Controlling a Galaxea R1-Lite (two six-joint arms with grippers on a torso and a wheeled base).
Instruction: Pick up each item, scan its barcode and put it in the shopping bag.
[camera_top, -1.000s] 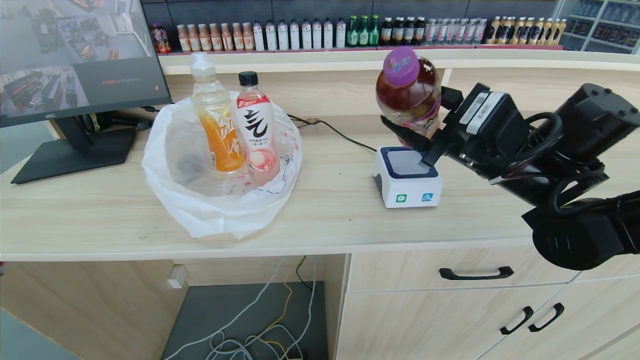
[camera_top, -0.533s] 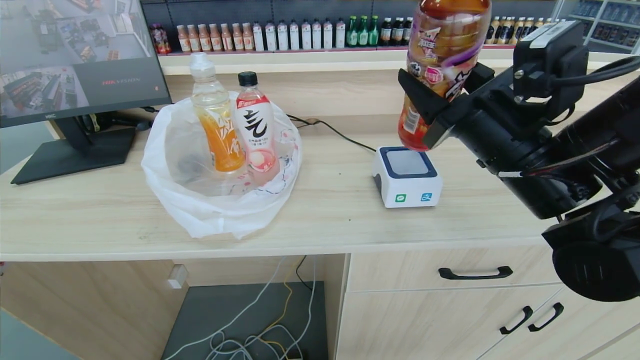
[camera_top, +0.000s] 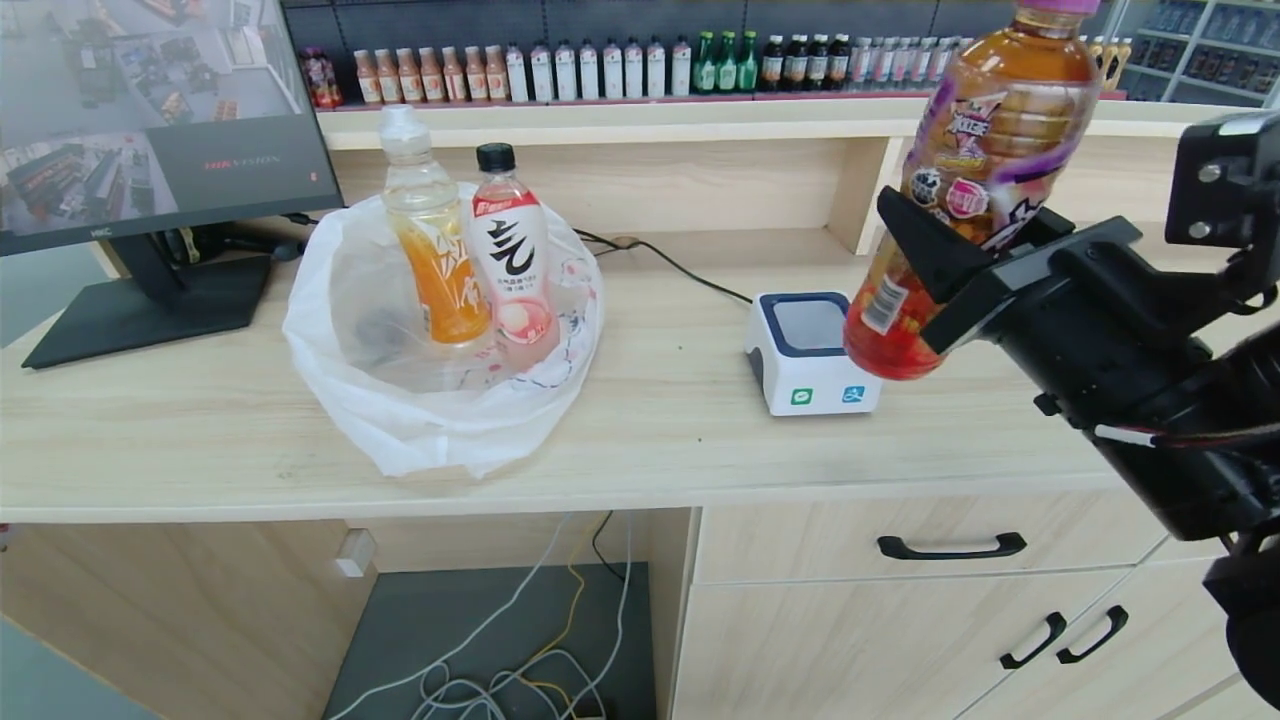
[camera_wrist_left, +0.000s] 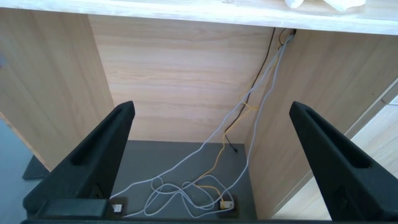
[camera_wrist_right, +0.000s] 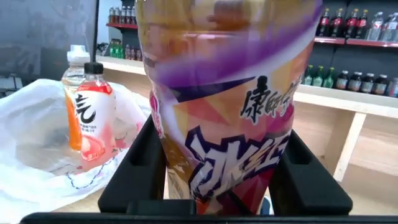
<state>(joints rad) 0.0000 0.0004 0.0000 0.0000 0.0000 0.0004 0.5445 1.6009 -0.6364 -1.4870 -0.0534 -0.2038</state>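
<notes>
Scanning seems in hand: right gripper (camera_top: 975, 240) clamps the purple-capped tea bottle (camera_top: 990, 130) just beside the barcode scanner (camera_top: 812, 350). Next, carry it to the shopping bag (camera_top: 440, 420). Left gripper (camera_wrist_left: 211, 112) hangs spread.

A monitor (camera_top: 150, 110) stands at the left end of the wooden counter (camera_top: 650, 440). A row of bottles (camera_top: 640, 68) stands behind it. Loose cables (camera_top: 500, 660) lie below, beside drawers (camera_top: 800, 550).

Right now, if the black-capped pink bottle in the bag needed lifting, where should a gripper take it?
Likely best: grip the pink bottle on its upper body below the black cap, where it rises clear of the shopping bag rim. Come from the robot's right, fingers level: it stands upright, and the orange bottle crowds its left side.
</notes>
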